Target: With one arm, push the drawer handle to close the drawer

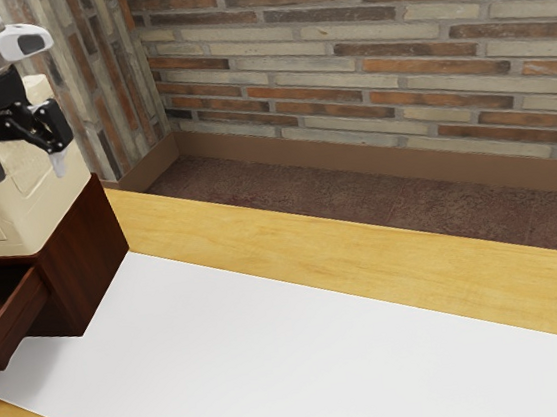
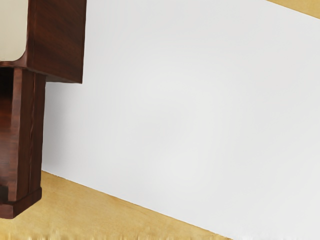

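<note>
My gripper [image 1: 28,168] hangs at the exterior view's upper left, in front of the cream box and above the dark wooden cabinet [image 1: 88,255]; its two fingers stand apart with nothing seen between them. From the cabinet the drawer [image 1: 7,318] sticks out, pulled open, cut off by the exterior view's left edge. In the wrist view the cabinet [image 2: 57,40] and the side of the open drawer [image 2: 27,145] appear. I cannot make out a handle on the drawer front.
A cream box [image 1: 32,211] rests on top of the cabinet. A white sheet [image 1: 304,346] covers much of the wooden table [image 1: 368,284], reaching under the drawer. Behind the table stands a brick wall [image 1: 372,57].
</note>
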Action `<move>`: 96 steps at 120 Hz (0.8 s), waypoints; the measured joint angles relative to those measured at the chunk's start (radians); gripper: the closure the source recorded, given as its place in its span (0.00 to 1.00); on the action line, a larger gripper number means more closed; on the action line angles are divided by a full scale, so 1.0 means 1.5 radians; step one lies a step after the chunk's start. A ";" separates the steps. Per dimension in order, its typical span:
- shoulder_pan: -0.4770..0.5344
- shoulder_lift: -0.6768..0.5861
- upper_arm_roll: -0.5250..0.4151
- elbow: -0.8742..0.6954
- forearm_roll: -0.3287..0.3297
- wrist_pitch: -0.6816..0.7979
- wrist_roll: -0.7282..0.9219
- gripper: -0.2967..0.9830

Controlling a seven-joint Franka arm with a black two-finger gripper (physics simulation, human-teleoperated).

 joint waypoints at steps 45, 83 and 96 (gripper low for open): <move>0.005 -0.065 0.021 -0.033 0.002 -0.080 -0.192 0.52; 0.266 -0.365 -0.070 -0.540 0.008 0.050 -0.118 0.80; 0.339 -0.380 -0.070 -0.587 0.044 0.098 -0.050 0.82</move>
